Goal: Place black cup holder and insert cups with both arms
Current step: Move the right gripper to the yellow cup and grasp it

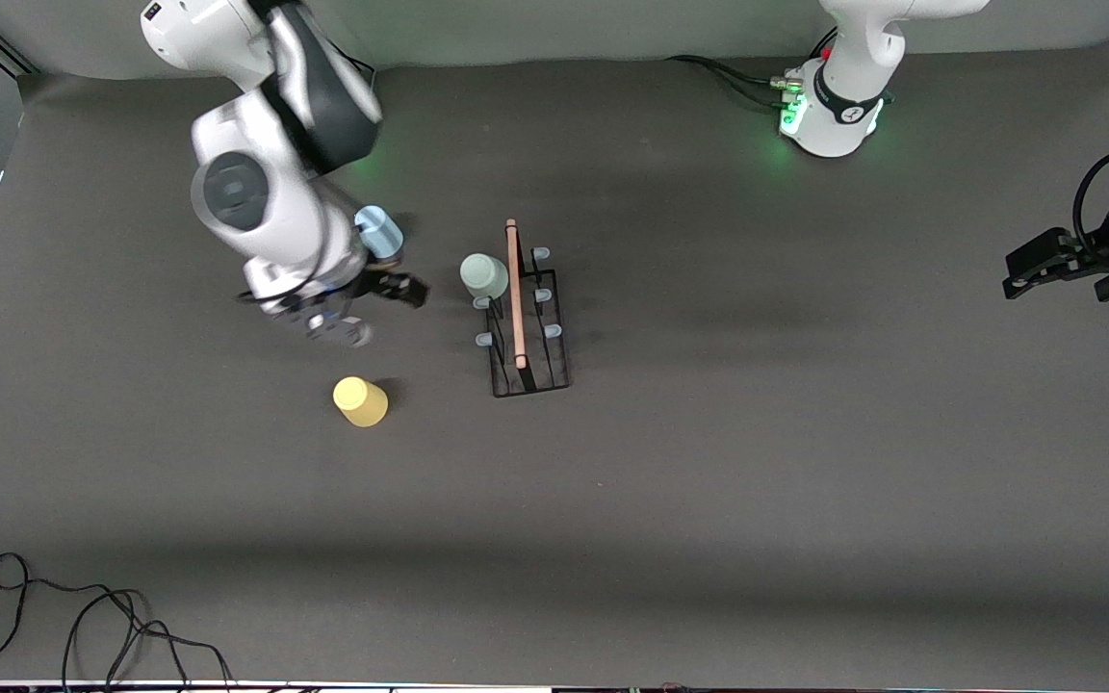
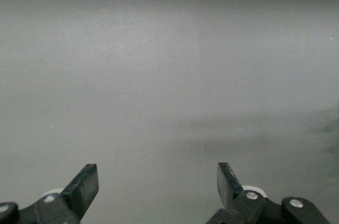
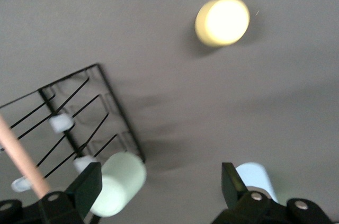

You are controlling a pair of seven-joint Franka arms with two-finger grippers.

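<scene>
Nearest the front camera, the yellow cup (image 1: 360, 400) stands upside down on the dark bench (image 1: 709, 500), alone, at about eight o'clock from the black cup holder (image 1: 528, 322). In my right wrist view it shows as a pale yellow disc (image 3: 222, 21), well apart from my fingers.

Next comes the holder itself, upright mid-bench, its wooden rod handle (image 1: 515, 292) running toward and away from the front camera. The grey-green cup (image 1: 483, 276) sits upturned on a peg on the side facing the right arm's end of the bench; my right wrist view shows it (image 3: 117, 184) just beside one fingertip.

My right tool (image 1: 383, 289) hovers over the bench at roughly nine o'clock from the holder, spread wide and holding nothing. The light blue cup (image 1: 379, 232) lies at about twelve o'clock from it, close by, seen beside my other fingertip (image 3: 257, 180).

My left tool (image 1: 1031, 272) waits at the left arm's end of the bench, at three o'clock from the holder, fingers (image 2: 83, 186) wide apart and empty.
</scene>
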